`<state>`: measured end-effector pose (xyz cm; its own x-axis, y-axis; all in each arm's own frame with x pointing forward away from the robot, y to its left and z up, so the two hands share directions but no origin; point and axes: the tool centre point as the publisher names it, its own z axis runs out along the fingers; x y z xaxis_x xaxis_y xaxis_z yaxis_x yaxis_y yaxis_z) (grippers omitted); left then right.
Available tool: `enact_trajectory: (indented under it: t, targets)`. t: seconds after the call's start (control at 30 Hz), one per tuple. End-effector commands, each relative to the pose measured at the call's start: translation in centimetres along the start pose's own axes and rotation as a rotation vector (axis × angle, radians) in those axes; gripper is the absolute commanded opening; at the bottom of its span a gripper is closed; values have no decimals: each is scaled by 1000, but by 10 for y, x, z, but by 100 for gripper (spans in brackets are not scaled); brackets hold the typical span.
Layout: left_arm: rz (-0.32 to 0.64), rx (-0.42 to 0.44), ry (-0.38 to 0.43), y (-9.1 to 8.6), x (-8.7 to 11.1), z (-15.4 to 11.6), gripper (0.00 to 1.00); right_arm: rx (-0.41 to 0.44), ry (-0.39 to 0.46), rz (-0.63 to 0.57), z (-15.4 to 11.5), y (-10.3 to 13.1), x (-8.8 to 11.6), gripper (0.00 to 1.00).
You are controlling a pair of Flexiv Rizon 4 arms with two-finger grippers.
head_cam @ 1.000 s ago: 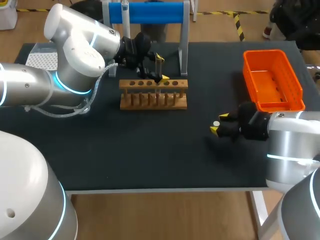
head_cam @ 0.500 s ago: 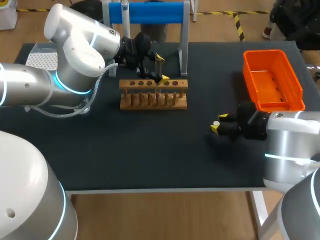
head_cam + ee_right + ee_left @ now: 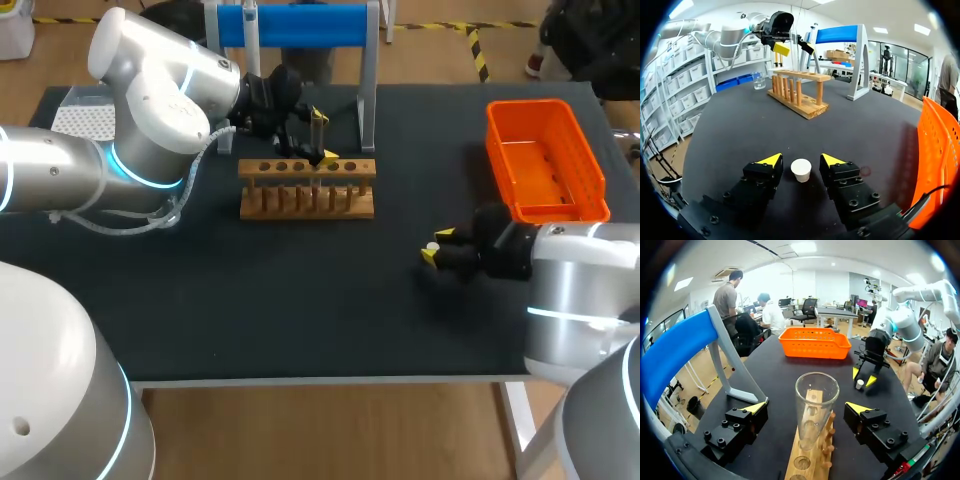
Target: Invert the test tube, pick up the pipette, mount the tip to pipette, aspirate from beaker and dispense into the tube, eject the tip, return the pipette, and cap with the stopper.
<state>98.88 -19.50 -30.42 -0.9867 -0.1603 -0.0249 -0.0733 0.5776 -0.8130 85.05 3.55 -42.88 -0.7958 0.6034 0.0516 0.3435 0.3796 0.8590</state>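
Tube (image 3: 816, 402) inside L gripper (image 3: 807, 408), ungripped

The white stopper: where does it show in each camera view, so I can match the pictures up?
Head view: the stopper sits right of middle, between the right gripper's yellow tips.
Left wrist view: the stopper is far ahead, beyond the test tube, under the right gripper.
Right wrist view: the stopper stands close up, between the right gripper's open fingers.
Shared landmark: the wooden rack.
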Motion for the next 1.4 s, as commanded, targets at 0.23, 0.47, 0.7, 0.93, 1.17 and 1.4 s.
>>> enact_trajectory:
  t: [0.23, 0.47, 0.7, 0.93, 1.17, 1.4]
  targets:
    - [-1, -3, 2, 0, -1, 0, 100, 6, -2, -3, 1, -1, 0, 47]
    - [-1, -3, 2, 0, -1, 0, 100, 10, 0, -5, 2, -1, 1, 45]
    - [-1, -3, 2, 0, -1, 0, 100, 14, 0, -5, 2, -2, 1, 43]
    - [-1, -3, 2, 0, -1, 0, 100, 15, -2, -4, 2, -2, 1, 38]
    - [-1, -3, 2, 0, -1, 0, 100, 17, -6, -1, 2, -3, 0, 37]
    - [-1, -3, 2, 0, -1, 0, 100, 19, -8, 0, 2, -3, -1, 37]
